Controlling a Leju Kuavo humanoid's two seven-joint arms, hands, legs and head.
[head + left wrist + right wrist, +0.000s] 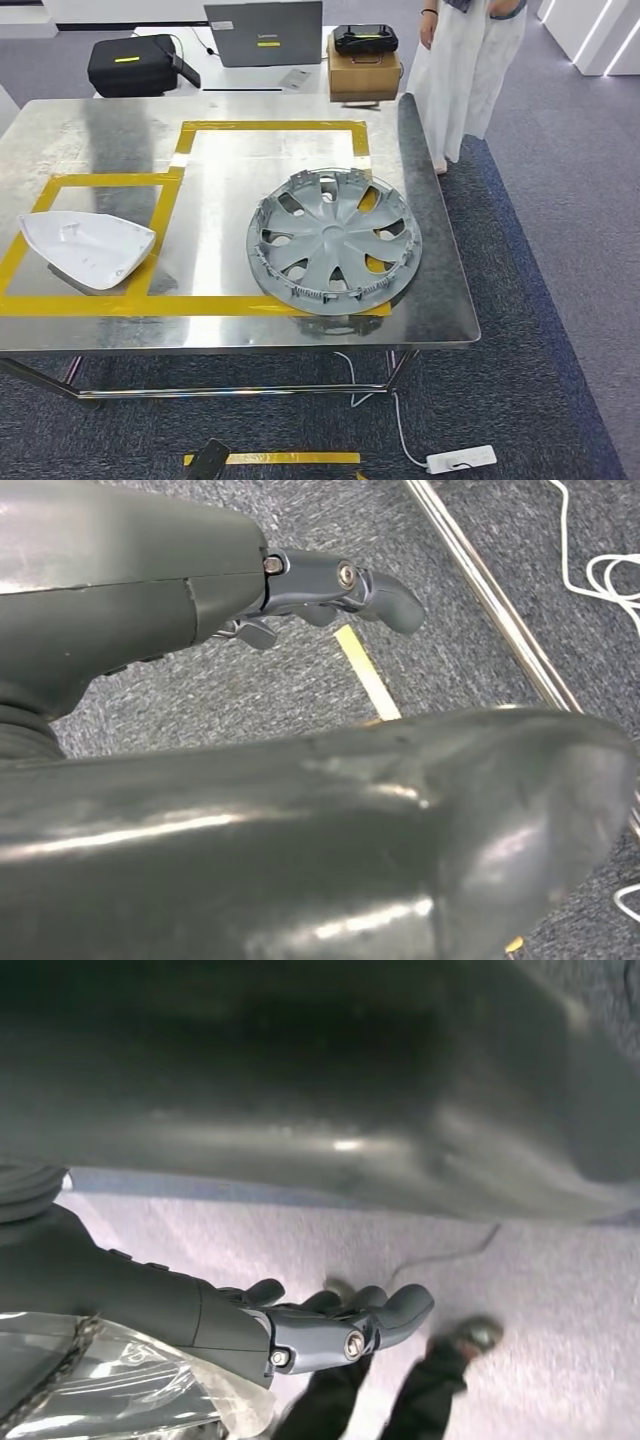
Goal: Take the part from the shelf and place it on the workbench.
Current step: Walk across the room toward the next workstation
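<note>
Both arms hang low, hands holding nothing; parts already lie on the workbench (226, 335).

Left hand (332, 585) and right hand (332, 1325) each show loose, extended fingers over carpet, nothing in them. Grey wheel cover (333, 240) lies on the right, across the right side of the yellow tape outline (272, 126), its near rim on the tape close to the near edge. White mirror shell (84, 247) lies left in its own box. Risk, as I judge it: raising the right arm could clip the near edge or nudge the wheel cover off. Person (468, 60) stands far right, power strip (462, 459) and cord on the floor, so room on the right is limited.
</note>
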